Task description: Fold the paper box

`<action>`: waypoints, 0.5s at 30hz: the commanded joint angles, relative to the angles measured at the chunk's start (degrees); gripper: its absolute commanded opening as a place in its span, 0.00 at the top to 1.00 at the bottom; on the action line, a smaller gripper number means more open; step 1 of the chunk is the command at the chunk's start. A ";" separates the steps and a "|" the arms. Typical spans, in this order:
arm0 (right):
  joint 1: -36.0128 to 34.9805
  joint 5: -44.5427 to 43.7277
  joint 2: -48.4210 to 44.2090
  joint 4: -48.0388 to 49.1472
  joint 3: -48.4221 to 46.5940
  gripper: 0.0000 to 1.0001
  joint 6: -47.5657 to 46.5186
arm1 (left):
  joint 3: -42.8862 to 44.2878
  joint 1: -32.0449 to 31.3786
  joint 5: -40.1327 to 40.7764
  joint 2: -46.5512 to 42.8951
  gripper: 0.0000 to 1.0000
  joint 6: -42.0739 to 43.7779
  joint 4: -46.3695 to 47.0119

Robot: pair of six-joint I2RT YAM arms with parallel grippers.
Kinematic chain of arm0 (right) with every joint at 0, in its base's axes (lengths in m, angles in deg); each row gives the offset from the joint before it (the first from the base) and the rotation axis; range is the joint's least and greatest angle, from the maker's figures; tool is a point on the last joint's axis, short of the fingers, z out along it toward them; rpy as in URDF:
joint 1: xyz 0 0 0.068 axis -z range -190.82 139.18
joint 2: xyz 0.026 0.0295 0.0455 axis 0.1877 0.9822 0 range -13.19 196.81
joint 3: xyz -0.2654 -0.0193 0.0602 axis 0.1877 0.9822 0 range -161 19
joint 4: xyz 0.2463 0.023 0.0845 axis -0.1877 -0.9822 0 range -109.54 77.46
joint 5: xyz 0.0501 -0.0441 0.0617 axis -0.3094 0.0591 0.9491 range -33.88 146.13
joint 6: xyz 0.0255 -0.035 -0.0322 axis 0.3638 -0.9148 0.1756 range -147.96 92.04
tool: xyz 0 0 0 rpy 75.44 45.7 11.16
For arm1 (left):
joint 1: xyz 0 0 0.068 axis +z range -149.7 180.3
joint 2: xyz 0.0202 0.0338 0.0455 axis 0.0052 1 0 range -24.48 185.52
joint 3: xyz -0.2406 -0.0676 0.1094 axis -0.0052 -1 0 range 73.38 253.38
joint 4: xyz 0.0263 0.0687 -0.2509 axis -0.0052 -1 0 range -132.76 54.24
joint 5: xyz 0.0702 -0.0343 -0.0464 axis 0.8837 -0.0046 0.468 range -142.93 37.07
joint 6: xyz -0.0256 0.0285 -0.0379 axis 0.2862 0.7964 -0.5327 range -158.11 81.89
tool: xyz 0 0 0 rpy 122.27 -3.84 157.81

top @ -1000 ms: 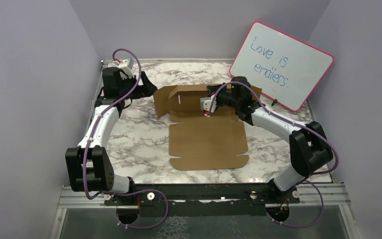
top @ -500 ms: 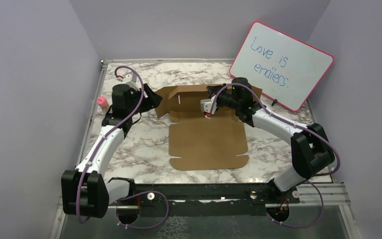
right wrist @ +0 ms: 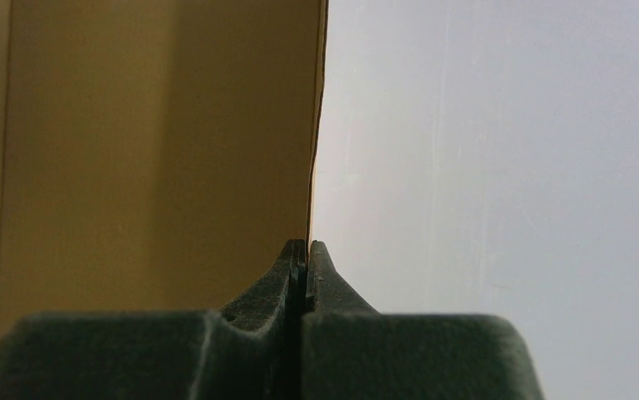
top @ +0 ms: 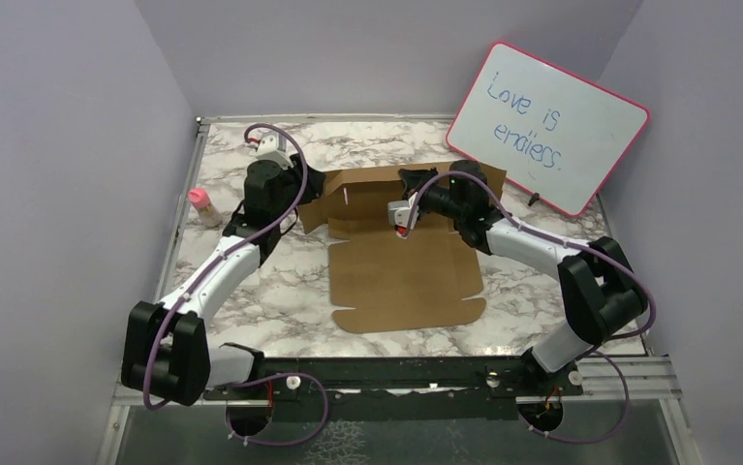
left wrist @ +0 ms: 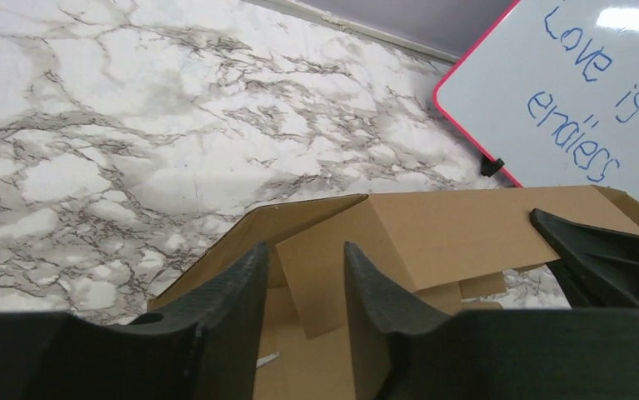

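The left gripper (left wrist: 299,258) was moved in, fingers (left wrist: 216,308) apart, to the left flap (top: 319,197) of the paper box (top: 406,281) in the middle of the table (top: 251,281), whose back wall (top: 367,184) was pinched tight by the right gripper (right wrist: 306,247); the flap should be caught squarely.

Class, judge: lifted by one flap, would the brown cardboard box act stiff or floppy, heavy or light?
Probably stiff within panels: the paper box lies flat, its rear wall upright. It likely hinges at creases. Likely light: the right gripper pinches a thin edge.
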State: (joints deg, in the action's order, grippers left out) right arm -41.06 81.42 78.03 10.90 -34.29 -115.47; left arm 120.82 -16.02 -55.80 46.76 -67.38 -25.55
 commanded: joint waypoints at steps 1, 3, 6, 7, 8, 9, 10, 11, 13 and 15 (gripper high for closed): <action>-0.81 -0.13 1.53 3.01 0.62 0.99 -0.98 | 1.28 -0.27 0.31 3.35 0.66 0.52 5.63; -0.91 -0.41 1.44 2.74 0.55 0.99 -1.49 | 0.91 -0.42 -0.24 4.38 0.70 -0.09 5.80; -0.87 -1.21 1.25 1.95 0.31 0.99 -2.38 | -0.69 -0.93 -0.71 5.33 0.74 -0.86 6.77; -0.87 -1.14 1.18 1.80 0.36 0.99 -2.61 | -1.27 -1.14 -0.99 5.47 0.75 -1.18 6.79; -0.87 -1.05 1.32 2.04 0.37 0.99 -2.92 | -1.99 -1.71 -0.96 5.54 0.75 -1.29 7.26; -0.87 -1.08 1.67 2.61 0.31 0.99 -3.02 | -2.76 -2.42 -0.69 5.60 0.75 -1.24 8.03; -0.96 -1.05 2.04 3.30 0.36 0.99 -3.06 | -3.25 -3.13 -0.21 5.94 0.76 -1.22 8.95; -0.96 -1.06 2.43 3.80 0.34 0.99 -3.05 | -3.34 -3.74 -0.24 6.61 0.76 -1.18 9.72; -1.29 -1.46 3.23 3.92 0.04 0.99 -2.98 | -2.63 -4.67 -0.20 8.30 0.76 -0.90 10.24; -1.61 -1.59 3.51 4.00 0.00 0.99 -2.90 | -1.96 -5.07 -0.55 10.21 0.76 -1.02 10.37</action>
State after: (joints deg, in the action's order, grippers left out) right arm -41.60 80.81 79.80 13.44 -34.29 -117.59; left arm 118.44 -19.87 -55.85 53.98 -68.08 -18.57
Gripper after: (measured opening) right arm 0.024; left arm 0.242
